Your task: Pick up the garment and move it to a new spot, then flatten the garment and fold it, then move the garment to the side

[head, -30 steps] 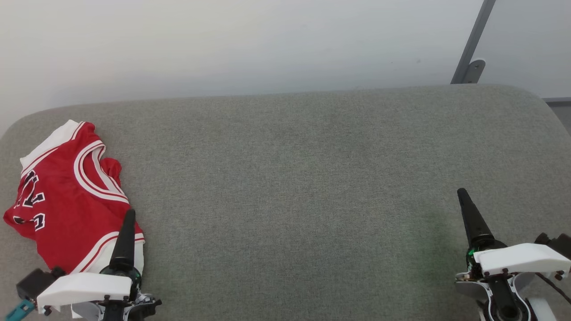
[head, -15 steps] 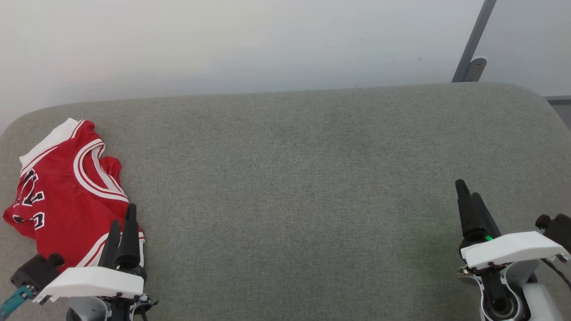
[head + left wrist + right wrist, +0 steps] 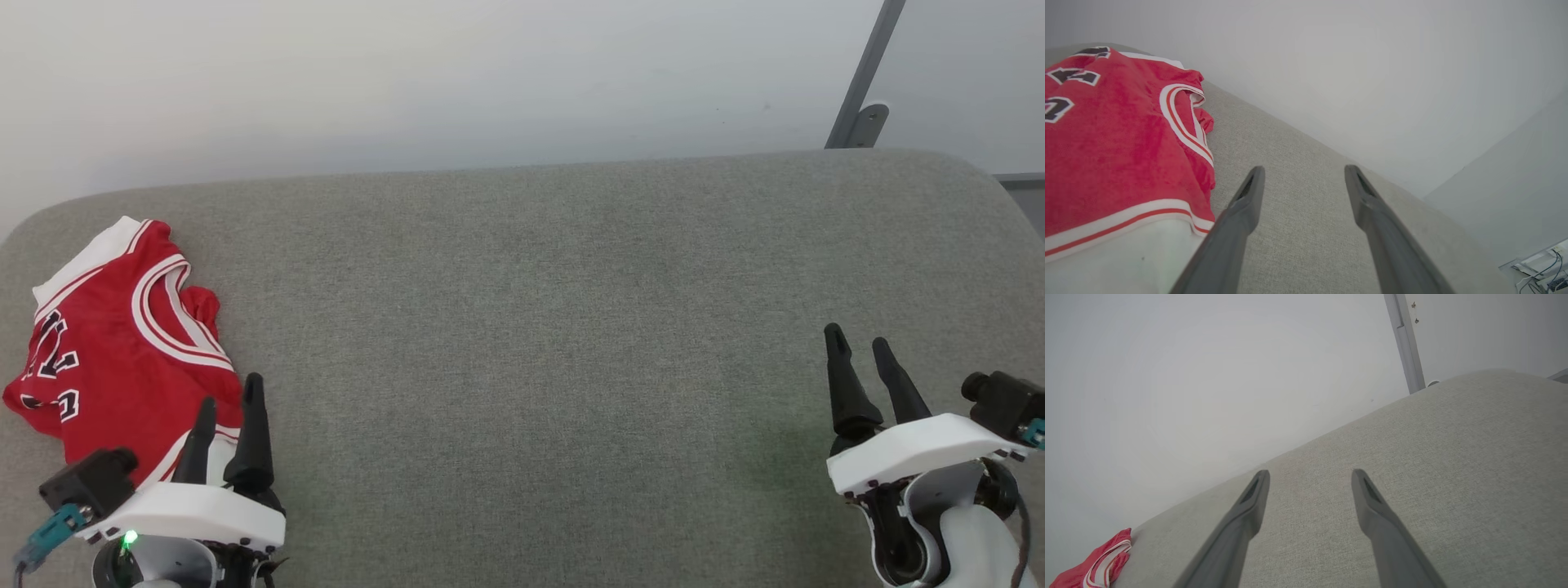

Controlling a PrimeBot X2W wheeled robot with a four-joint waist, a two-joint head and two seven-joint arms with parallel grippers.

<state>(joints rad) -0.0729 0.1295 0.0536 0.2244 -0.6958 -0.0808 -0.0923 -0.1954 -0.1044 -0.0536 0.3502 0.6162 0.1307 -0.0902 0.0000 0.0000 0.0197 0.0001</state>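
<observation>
Grey padded worktop (image 3: 571, 327) is stretching wide, w/ nothing blocking a carry. Garment (image 3: 114, 351) is lying crumpled at its far-left edge; risk: a shallow one-layer pinch could be slipping or dragging it off. Left tool (image 3: 230, 390), by the hem, & right tool (image 3: 856, 336), well apart, are both gaping, empty. Metal post (image 3: 865, 77) is standing behind.

White wrist shells (image 3: 184, 514), tapered black pincer fingers (image 3: 251, 441) — one green light (image 3: 129, 537).

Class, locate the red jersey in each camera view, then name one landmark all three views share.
Head view: jersey at the far left, by the left gripper.
Left wrist view: across the left side.
Right wrist view: small, bottom-left corner.
Shared landmark: the grey cushion meeting the white wall.
</observation>
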